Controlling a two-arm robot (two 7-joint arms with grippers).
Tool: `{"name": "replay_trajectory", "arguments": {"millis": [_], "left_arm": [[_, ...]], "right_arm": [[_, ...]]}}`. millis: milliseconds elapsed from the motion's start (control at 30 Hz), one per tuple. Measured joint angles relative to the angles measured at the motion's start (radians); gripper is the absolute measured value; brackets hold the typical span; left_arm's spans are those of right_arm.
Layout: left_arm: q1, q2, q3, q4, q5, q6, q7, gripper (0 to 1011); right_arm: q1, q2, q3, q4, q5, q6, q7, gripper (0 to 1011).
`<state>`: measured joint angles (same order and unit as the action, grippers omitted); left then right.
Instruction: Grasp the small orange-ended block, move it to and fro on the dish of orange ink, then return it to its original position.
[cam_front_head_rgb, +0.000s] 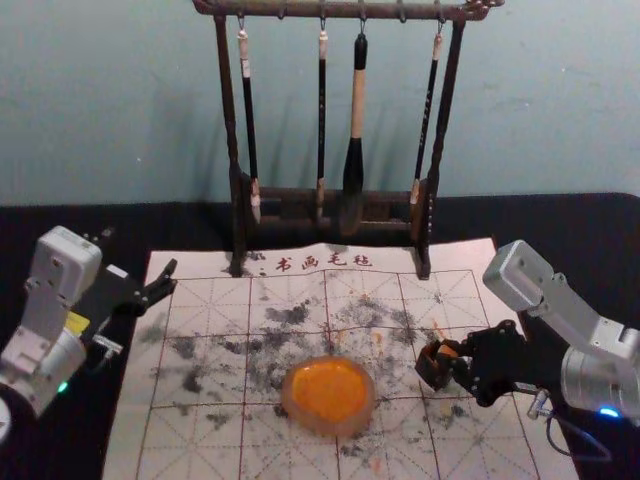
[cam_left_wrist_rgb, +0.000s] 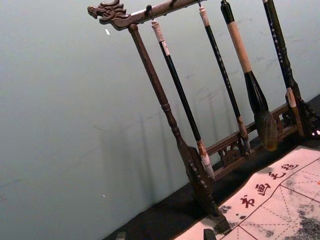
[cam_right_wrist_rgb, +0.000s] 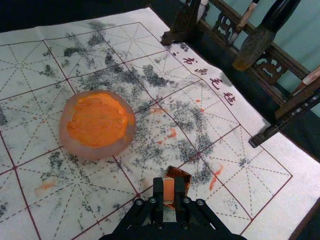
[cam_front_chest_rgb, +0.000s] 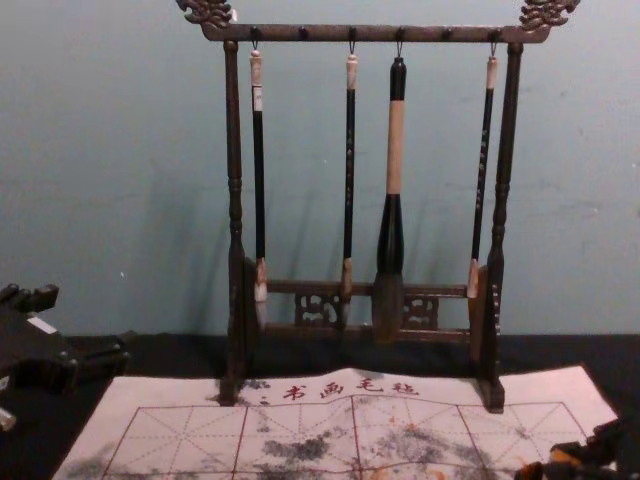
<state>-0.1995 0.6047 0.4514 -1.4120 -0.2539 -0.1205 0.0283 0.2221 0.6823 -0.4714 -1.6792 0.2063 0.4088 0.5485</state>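
The right gripper (cam_front_head_rgb: 453, 363) is over the right part of the mat, beside a small dark open box (cam_front_head_rgb: 433, 366). In the right wrist view, the right gripper (cam_right_wrist_rgb: 169, 192) is shut on the orange-ended block (cam_right_wrist_rgb: 168, 189), one finger against each side. The dark box (cam_right_wrist_rgb: 181, 174) shows just past the fingertips; whether the block is still partly inside it I cannot tell. A round translucent dish (cam_front_head_rgb: 330, 430) of orange ink (cam_front_head_rgb: 330, 390) lies left of this gripper. The left gripper (cam_front_head_rgb: 157, 284) is parked open at the mat's left edge; its fingertips in the left wrist view (cam_left_wrist_rgb: 165, 235) stand far apart.
A dark wooden rack (cam_front_head_rgb: 237, 150) with several hanging brushes stands at the mat's back edge. The largest brush (cam_front_chest_rgb: 392, 200) hangs right of the middle. The ink-stained white calligraphy mat (cam_front_head_rgb: 220, 455) covers the middle of the black table (cam_front_head_rgb: 560, 225).
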Motion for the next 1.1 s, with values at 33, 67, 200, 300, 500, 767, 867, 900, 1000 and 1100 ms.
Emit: {"name": "replay_trajectory", "arguments": {"millis": [33, 67, 200, 300, 500, 767, 867, 900, 1000, 1100], "left_arm": [[0.0, 0.0, 0.0, 0.0, 0.0, 0.0, 0.0, 1001], [0.0, 0.0, 0.0, 0.0, 0.0, 0.0, 0.0, 1001], [0.0, 0.0, 0.0, 0.0, 0.0, 0.0, 0.0, 1001], [0.0, 0.0, 0.0, 0.0, 0.0, 0.0, 0.0, 1002], [0.0, 0.0, 0.0, 0.0, 0.0, 0.0, 0.0, 1001], [0.0, 0.0, 0.0, 0.0, 0.0, 0.0, 0.0, 1001], [0.0, 0.0, 0.0, 0.0, 0.0, 0.0, 0.0, 1001], [0.0, 0.0, 0.0, 0.0, 0.0, 0.0, 0.0, 1001], [0.0, 0.0, 0.0, 0.0, 0.0, 0.0, 0.0, 1001], [0.0, 0.0, 0.0, 0.0, 0.0, 0.0, 0.0, 1001]], "right_arm": [[0.002, -0.001, -0.001, 0.002, -0.002, 0.0, 0.001, 91], [0.002, -0.002, -0.002, 0.003, -0.002, 0.0, 0.001, 91], [0.003, -0.004, -0.002, 0.005, -0.005, 0.0, 0.002, 91], [0.003, -0.006, -0.001, 0.006, -0.006, -0.002, 0.001, 91], [0.002, -0.006, -0.001, 0.006, -0.006, -0.003, 0.001, 91], [0.002, -0.005, 0.0, 0.006, -0.006, -0.003, 0.001, 91], [0.002, -0.005, 0.0, 0.006, -0.006, -0.003, 0.001, 91], [0.002, -0.005, 0.0, 0.006, -0.006, -0.003, 0.001, 91], [0.002, -0.005, 0.0, 0.005, -0.006, -0.003, 0.001, 91], [0.002, -0.005, 0.0, 0.005, -0.006, -0.003, 0.001, 101]]}}
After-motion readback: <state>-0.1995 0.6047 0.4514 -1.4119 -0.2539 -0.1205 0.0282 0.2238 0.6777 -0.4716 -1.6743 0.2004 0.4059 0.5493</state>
